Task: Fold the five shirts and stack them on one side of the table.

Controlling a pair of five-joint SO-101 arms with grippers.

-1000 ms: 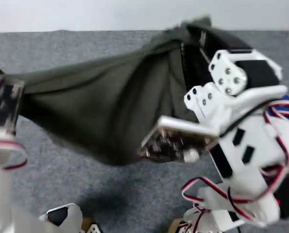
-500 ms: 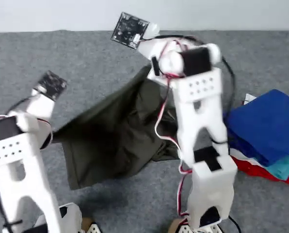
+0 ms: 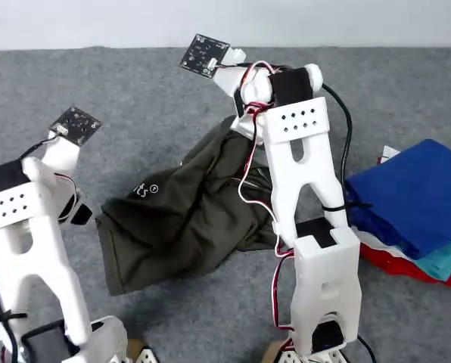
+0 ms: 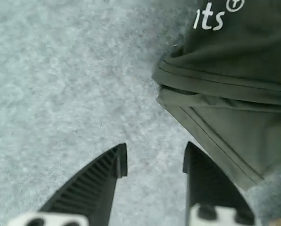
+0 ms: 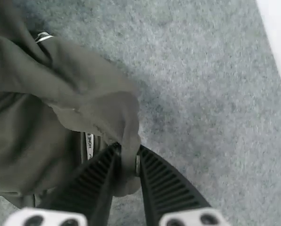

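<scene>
1. Spread apart and holding nothing, the jaws of the left gripper [image 4: 154, 162] hang over the bare grey felt table covering [image 4: 60, 70]. They are just beside a hemmed corner of the dark olive-green cotton shirt [image 4: 235, 94].
2. The jaws of the right gripper [image 5: 128, 157] are pinched on a bunched fold of the same shirt [image 5: 60, 94]. The cloth is drawn up between them and drapes away to one side over the felt.
3. In the high view the white plastic left arm [image 3: 29, 227] stands at the table's left. Its upper link leans away from the base, and its wrist is bent down towards the shirt's left edge.
4. The white right arm [image 3: 301, 174] rises from the near edge and stretches across the shirt towards the far side. Its wrist is angled down at the garment's far corner.
5. The shirt [image 3: 184, 219] lies crumpled and unfolded on the felt between the two arms, with small white print facing up near its left edge.
6. A stack of folded shirts [image 3: 415, 197] sits at the table's right side, beside the right arm. A royal-blue one is on top, with teal and red ones beneath it.
</scene>
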